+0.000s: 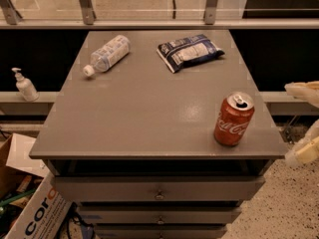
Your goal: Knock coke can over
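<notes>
**Light can, push it high**

The grey tabletop carries it upright near the front right corner. The tool hangs just beyond the right edge, spread wide and empty. The can is probably light, stiff and smooth, so touch its upper side.

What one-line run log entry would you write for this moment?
task: knock coke can over | coke can: upright, table front-right corner | gripper: right of table, apart from can, jaws open | status: not yet done

My grey tabletop: can upright front-right, bottle lying back-left, bag back-centre; end effector beyond right edge.
</notes>
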`<state>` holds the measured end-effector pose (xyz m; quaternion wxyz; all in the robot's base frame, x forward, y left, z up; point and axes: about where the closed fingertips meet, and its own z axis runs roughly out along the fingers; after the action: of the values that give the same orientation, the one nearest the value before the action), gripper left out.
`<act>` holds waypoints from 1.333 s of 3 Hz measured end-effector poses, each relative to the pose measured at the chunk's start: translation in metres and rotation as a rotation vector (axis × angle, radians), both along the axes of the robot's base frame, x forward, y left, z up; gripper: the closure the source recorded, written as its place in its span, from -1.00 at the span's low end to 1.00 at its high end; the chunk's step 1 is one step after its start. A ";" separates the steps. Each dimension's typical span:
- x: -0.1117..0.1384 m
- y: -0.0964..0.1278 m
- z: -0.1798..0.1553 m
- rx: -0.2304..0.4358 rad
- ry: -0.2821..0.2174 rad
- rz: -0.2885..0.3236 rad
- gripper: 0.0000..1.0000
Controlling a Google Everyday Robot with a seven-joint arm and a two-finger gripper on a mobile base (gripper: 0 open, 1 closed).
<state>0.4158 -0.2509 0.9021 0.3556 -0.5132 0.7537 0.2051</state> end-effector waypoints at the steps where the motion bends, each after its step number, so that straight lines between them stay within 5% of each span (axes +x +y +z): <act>1: 0.001 0.008 0.008 0.062 -0.021 0.012 -1.00; 2: 0.001 0.007 0.007 0.053 -0.019 0.011 -1.00; 4: 0.006 0.026 -0.001 0.238 -0.057 -0.041 -1.00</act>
<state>0.4222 -0.2254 0.9015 0.4395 -0.4574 0.7240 0.2708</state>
